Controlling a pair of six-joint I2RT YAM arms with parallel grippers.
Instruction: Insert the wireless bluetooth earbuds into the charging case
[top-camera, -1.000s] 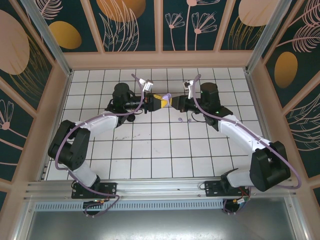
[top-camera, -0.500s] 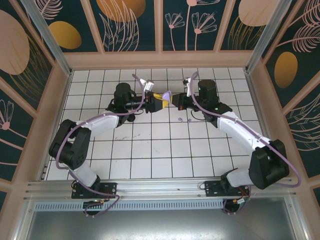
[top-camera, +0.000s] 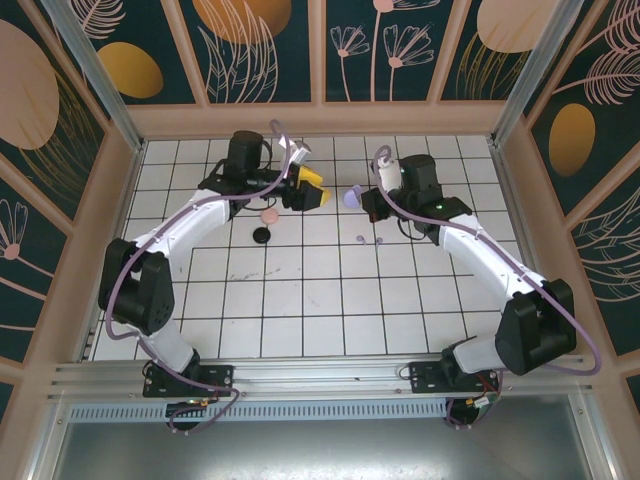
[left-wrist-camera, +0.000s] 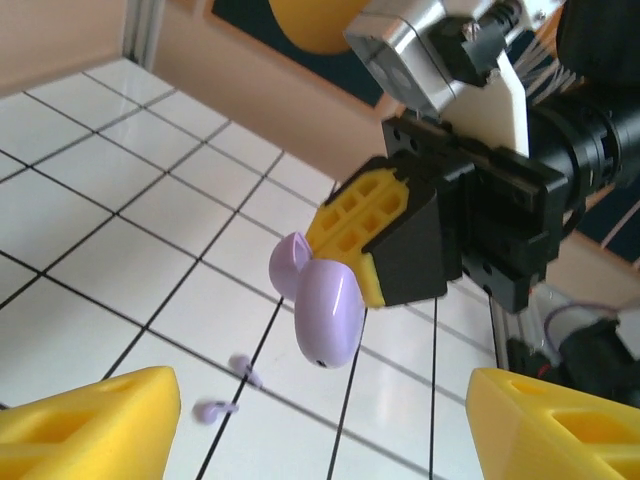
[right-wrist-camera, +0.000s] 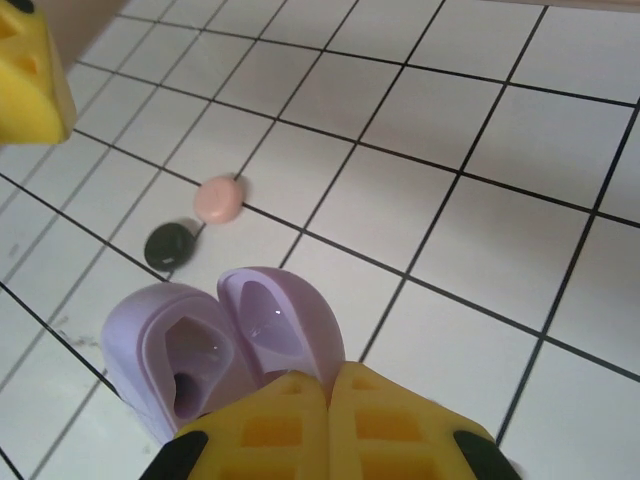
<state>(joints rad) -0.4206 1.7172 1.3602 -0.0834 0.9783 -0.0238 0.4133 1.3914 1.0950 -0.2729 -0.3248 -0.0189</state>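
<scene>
Holding step | open lavender case (right-wrist-camera: 215, 350) is clamped aloft in right hand (right-wrist-camera: 325, 390) | left hand (top-camera: 310, 194) is spread apart, empty | next: lavender case is to be grasped by left hand.

The left gripper (top-camera: 316, 188) is now standing open and still near the middle of the table, well apart from the lavender case (top-camera: 349, 197), where a second ago it was meeting the right gripper (top-camera: 362, 198) fingertip to fingertip. The right gripper is now holding that case alone, clamped tight on it and lowered slightly farther to the right. A pink case (top-camera: 267, 215) and a black case (top-camera: 262, 235) are now lying exposed where the left arm was covering them.
</scene>
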